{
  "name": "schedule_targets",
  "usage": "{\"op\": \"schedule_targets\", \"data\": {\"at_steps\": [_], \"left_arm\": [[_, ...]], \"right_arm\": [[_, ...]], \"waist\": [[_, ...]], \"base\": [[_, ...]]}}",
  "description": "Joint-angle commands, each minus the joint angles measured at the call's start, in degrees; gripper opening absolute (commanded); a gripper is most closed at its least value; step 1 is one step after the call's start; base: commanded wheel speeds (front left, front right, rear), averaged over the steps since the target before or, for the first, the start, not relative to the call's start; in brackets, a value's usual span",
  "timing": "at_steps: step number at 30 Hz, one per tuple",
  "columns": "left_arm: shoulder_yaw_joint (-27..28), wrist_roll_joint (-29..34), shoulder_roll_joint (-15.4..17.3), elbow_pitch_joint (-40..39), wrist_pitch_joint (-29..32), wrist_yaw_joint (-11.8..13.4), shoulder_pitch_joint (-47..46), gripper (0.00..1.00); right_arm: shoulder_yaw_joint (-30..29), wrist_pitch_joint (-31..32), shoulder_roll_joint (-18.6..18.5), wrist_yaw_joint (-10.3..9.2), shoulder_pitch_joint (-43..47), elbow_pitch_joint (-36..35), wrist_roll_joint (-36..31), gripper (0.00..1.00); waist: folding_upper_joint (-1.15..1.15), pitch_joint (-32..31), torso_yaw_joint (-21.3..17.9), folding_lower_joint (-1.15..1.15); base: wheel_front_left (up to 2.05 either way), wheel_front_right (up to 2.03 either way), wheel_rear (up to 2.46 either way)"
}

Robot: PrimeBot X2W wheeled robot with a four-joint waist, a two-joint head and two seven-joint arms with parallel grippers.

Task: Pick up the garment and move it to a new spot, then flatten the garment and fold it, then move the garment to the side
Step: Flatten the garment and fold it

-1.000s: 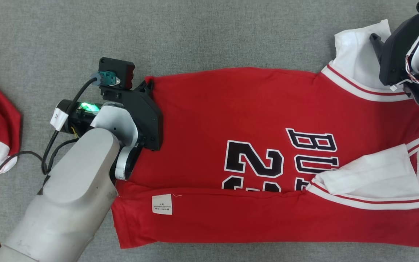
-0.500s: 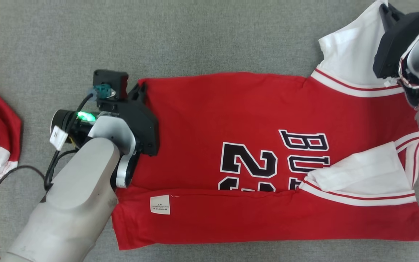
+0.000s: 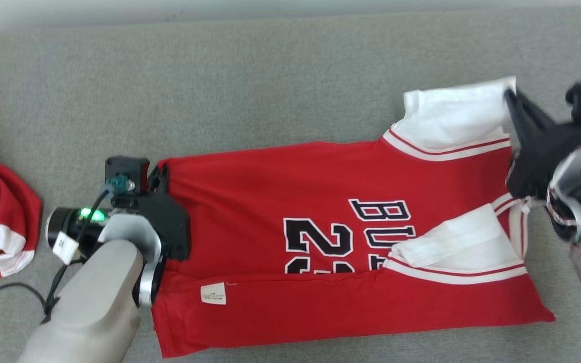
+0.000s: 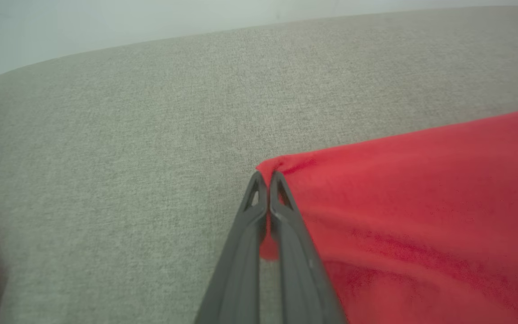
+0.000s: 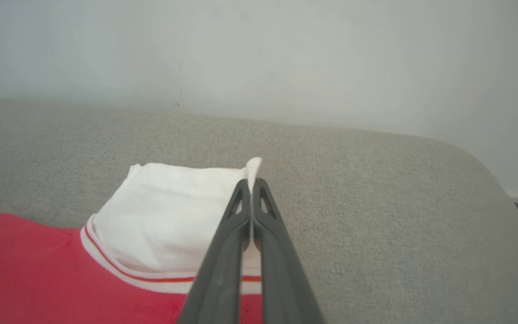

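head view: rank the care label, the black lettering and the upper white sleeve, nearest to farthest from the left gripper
From the left gripper, pinching the jersey corner:
1. care label, on the lower fold
2. black lettering, mid-chest
3. upper white sleeve, far right, in the right gripper

The head camera looks steeply down over the whole red jersey with white sleeves [image 3: 270, 176]. Both wrist cameras sit low and close, facing far: the left shares the jersey's left corner, the right its far-right sleeve.
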Motion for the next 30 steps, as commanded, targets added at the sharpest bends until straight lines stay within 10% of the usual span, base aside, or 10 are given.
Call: {"op": "schedule_targets", "data": {"at_steps": [1, 30], "left_arm": [[-0.2, 0.5, 0.7, 0.2, -0.8, -0.1, 1.5, 0.00], [-2.9, 0.0, 2.5, -8.5, -5.8, 4.8, 17.9, 0.00]], "right_arm": [[-0.8, 1.0, -1.4, -0.14, 3.3, -2.3, 0.7, 0.00], [-11.3, 17.6, 2.8, -0.14, 36.6, -28.7, -2.6, 0.00]], "waist": [[-0.01, -3.2, -2.2, 0.00], [-0.01, -9.2, -2.4, 0.00]], "base": [[0.00, 0.00, 0.00], [0.00, 0.00, 0.00]]}}
